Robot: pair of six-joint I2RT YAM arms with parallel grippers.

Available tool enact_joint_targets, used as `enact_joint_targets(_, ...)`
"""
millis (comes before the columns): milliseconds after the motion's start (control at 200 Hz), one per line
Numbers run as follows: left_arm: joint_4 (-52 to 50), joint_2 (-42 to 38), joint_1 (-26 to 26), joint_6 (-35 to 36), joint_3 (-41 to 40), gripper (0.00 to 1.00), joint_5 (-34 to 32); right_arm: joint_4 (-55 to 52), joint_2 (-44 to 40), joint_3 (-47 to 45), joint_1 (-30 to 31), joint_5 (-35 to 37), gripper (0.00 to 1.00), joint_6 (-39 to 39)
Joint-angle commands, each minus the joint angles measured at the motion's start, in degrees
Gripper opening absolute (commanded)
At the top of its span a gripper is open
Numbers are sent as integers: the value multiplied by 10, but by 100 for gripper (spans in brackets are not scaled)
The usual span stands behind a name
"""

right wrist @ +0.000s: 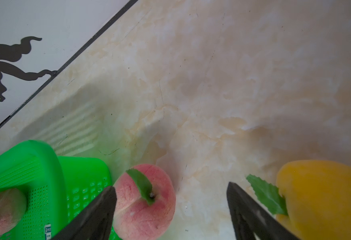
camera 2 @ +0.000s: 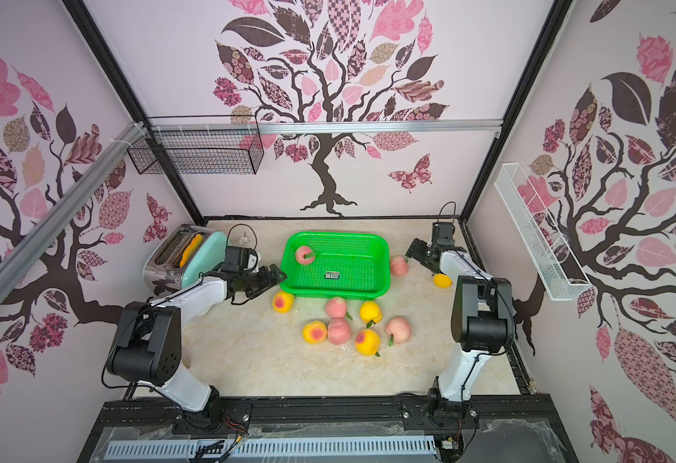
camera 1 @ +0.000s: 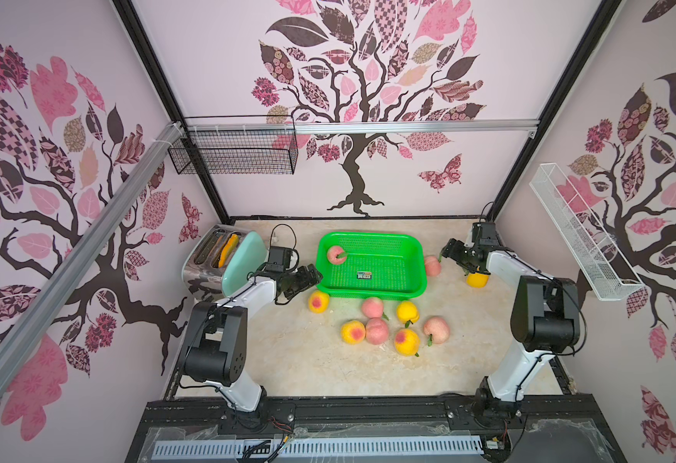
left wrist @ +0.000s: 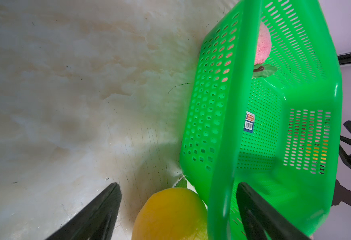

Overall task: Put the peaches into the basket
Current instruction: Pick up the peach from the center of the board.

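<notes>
One peach in, nine out

One pale pink fuzzy peach (camera 1: 336,254) lies in the bright green perforated plastic basket (camera 1: 372,292); the rest sit on the marble tabletop (camera 1: 288,368). Both mine spread, empty: left end effector (camera 1: 313,275) by a yellow-orange peach (camera 1: 319,301) at the basket corner, right end effector (camera 1: 448,249) beside a pink peach (camera 1: 432,265). Next, likely: descend, pinch, lift over the rim

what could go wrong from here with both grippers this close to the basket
The open left gripper hangs at the basket's near corner by a yellow-orange peach; in the left wrist view one finger overlaps the rim, so closing might catch the basket.
The open right gripper sits between a pink peach and a yellow peach; descending could nudge either and set it rolling.
</notes>
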Motion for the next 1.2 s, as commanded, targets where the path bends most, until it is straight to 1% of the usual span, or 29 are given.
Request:
enact_joint_targets(0, 0, -2, 0, 12, 5, 91, -7, -50, 17, 51, 1, 21, 86, -26)
enact_joint_targets(135, 2, 4, 0, 13, 5, 90, -8, -60, 39, 79, 1, 4, 86, -35)
enact_joint_targets(305, 11, 6, 0, 7, -1, 91, -10, -133, 81, 140, 1, -29, 86, -55)
enact_joint_targets(380, 9, 5, 0, 9, -2, 91, -10, -116, 83, 133, 1, -58, 86, -49)
enact_joint_targets(460, 5, 0, 0, 11, -2, 91, -15, -129, 91, 142, 2, -92, 85, -48)
enact_joint_targets(620, 5, -2, 0, 11, -5, 91, -16, -133, 87, 136, 3, -110, 85, -54)
enact_joint_targets(725, 11, -1, 0, 8, -10, 91, -17, -152, 96, 144, 3, -137, 85, -62)
enact_joint_targets(1025, 13, 4, -1, 10, -8, 90, -13, -159, 109, 145, 8, -159, 84, -59)
enact_joint_targets(1195, 15, 7, -1, 9, -10, 90, -12, -184, 125, 162, 15, -165, 80, -71)
